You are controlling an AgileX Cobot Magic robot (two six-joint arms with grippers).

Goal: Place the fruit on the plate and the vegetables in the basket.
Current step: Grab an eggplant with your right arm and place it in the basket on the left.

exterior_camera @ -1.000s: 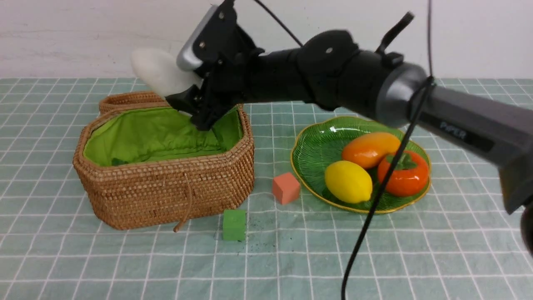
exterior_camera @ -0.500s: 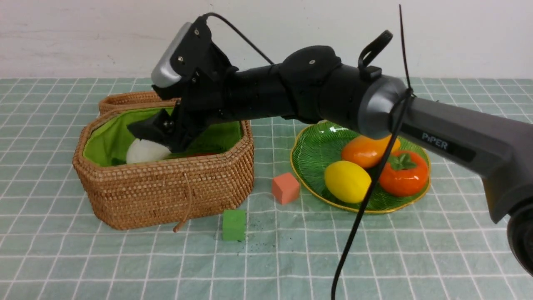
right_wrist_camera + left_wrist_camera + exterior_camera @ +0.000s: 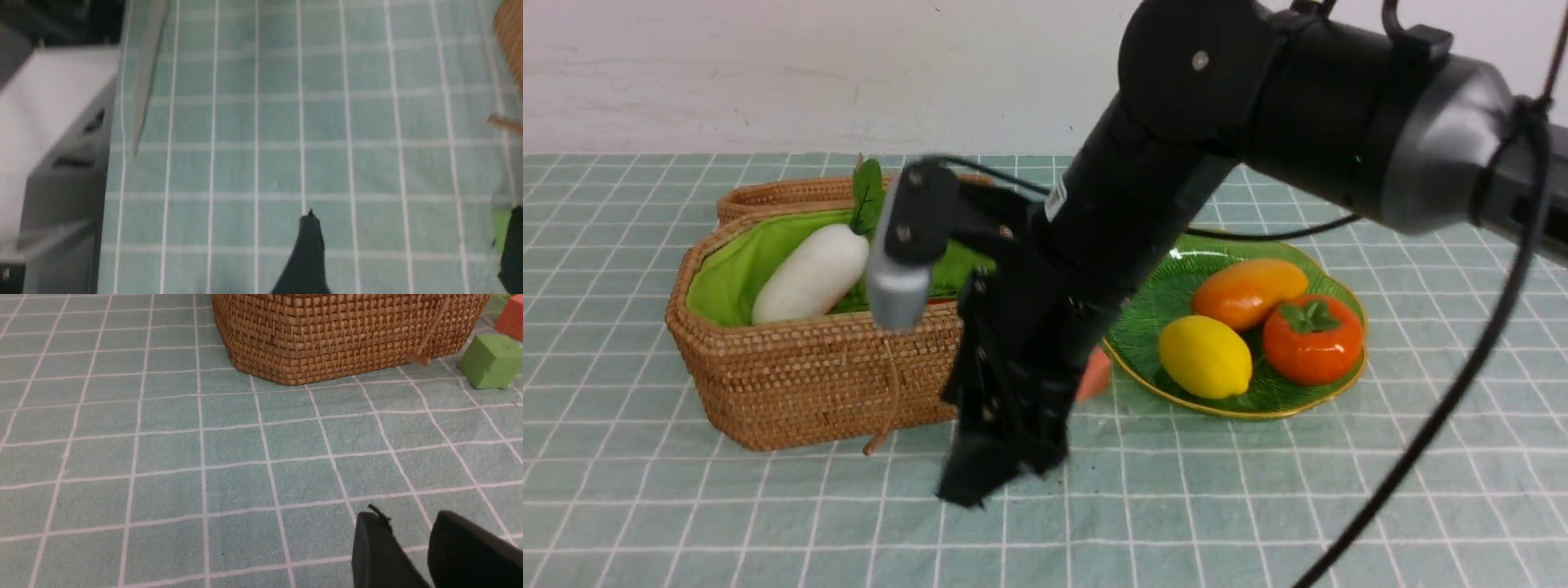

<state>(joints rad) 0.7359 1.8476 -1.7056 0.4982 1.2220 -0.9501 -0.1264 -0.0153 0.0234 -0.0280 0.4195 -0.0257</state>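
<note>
One arm fills the front view: the right one bends steeply down in front of the basket (image 3: pixel 849 359), its empty gripper (image 3: pixel 1001 465) spread wide well above the bench (image 3: pixel 1258 506). Radish (image 3: pixel 810 274) lies in the basket (leaves up); three fruits sit on the plate (image 3: pixel 1152 294). Left gripper (image 3: pixel 412 555) hangs low, narrowly parted, holding nothing.

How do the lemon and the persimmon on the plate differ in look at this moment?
The lemon is plain yellow and oval with a small nub at one end; the persimmon is orange-red and rounder. The persimmon wears a green leafy cap, the lemon has none. The lemon lies nearer the camera and toward the basket, the persimmon toward the plate's far-right side. Both are glossy, sit side by side on the green plate, and neither is gripped.
</note>
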